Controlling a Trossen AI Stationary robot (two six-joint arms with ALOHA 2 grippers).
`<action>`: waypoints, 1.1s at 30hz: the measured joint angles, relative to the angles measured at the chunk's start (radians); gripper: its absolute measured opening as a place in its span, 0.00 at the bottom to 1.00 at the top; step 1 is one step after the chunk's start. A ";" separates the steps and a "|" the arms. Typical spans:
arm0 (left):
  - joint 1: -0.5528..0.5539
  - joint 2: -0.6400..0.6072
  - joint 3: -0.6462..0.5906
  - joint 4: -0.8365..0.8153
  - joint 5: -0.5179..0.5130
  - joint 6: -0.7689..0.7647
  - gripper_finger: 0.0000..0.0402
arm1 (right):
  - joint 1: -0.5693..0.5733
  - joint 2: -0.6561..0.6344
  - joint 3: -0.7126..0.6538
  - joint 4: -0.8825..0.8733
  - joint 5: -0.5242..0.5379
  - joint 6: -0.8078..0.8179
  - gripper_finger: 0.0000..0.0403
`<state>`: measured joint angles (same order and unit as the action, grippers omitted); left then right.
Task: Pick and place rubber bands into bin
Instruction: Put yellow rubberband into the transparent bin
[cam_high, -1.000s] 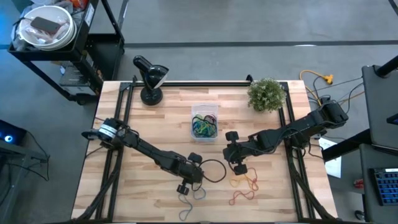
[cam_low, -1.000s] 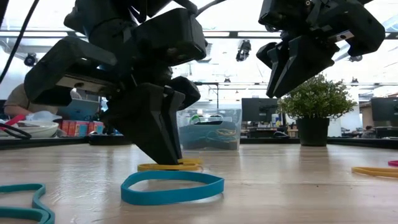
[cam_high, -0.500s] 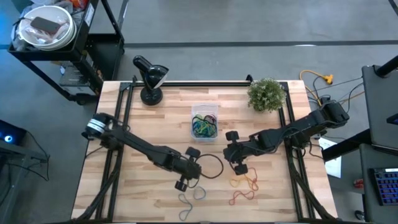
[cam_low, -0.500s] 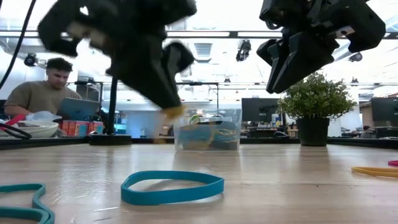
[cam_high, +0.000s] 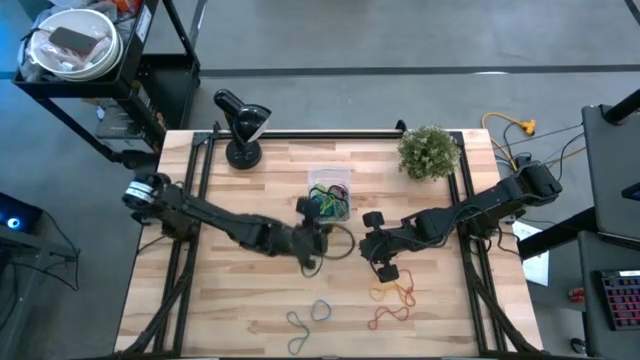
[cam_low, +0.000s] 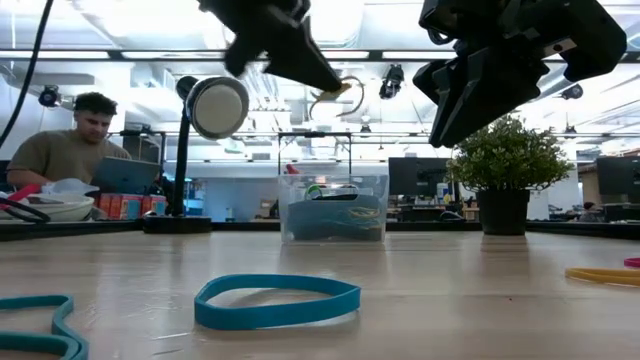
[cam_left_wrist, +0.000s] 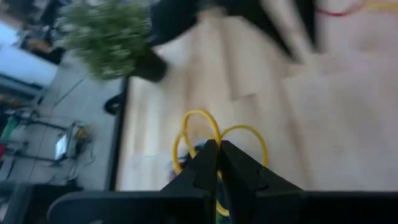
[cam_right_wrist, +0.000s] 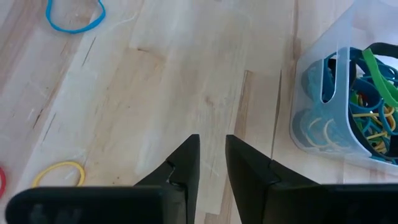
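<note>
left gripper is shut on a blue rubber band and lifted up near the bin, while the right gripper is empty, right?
Only the colour is wrong. The left gripper is shut on a yellow rubber band, as the left wrist view shows. It is raised by the bin, and the right gripper holds nothing.

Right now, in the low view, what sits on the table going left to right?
Teal rubber band → blue rubber band → clear bin → potted plant → yellow rubber band.
</note>
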<state>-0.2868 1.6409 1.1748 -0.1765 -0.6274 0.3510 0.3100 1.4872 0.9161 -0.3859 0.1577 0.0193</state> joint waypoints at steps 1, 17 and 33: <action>0.021 0.000 0.000 0.016 -0.001 0.015 0.00 | 0.000 0.000 0.000 0.000 0.000 0.000 0.17; 0.317 0.010 -0.004 0.042 0.142 -0.005 0.00 | 0.000 0.000 0.000 -0.003 0.000 -0.014 0.18; 0.332 0.010 -0.020 0.028 0.172 -0.029 0.02 | 0.000 0.000 0.000 0.000 0.000 -0.002 0.18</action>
<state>0.0447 1.6505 1.1549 -0.1482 -0.4549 0.3220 0.3103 1.4868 0.9160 -0.3859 0.1577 0.0168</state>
